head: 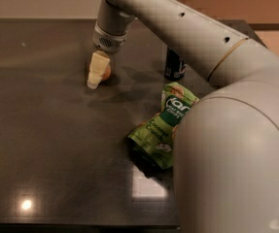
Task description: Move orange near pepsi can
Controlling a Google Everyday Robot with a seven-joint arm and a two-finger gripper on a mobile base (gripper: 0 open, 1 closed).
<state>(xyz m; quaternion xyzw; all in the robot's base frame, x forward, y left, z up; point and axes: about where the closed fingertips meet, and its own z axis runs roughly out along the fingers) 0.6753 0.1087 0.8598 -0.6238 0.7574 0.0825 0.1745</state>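
Note:
The orange (108, 72) lies on the dark table (42, 130), far left of centre. Only its right edge shows, since my gripper (96, 77) hangs at a slant in front of it, a little above the tabletop. The pepsi can (174, 66) stands upright to the right of the orange, well over a hand's width away, partly behind my arm (178, 28).
A green crinkled snack bag (161, 126) lies in front of the can, near the table's middle. My arm's large grey body (236, 159) fills the right foreground and hides that part of the table. The table's front edge (80, 225) runs along the bottom.

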